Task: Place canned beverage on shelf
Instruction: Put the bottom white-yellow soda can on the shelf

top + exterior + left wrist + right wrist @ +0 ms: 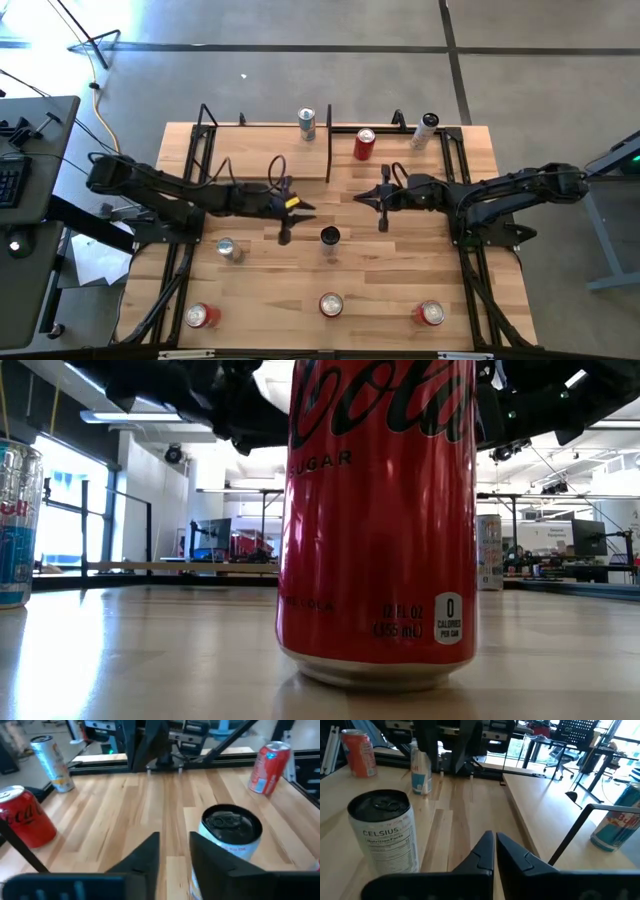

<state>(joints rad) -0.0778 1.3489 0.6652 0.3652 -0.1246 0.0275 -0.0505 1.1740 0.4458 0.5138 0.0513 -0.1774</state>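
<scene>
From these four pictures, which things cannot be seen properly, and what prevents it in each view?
- Low view: the red cola can fills the frame, is cut off at the top, and hides the table's middle, including the black-topped can.
- Low view: the blue can is cut by the left edge.
- Right wrist view: another blue can is cut by the right edge.
- High view: can labels, such as the black-topped can, are too small to read.

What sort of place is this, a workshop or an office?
Most likely a robotics lab or test space. Two robot arms work at a plank table set with drink cans, on a bare concrete floor, with desks and office chairs beyond.
</scene>
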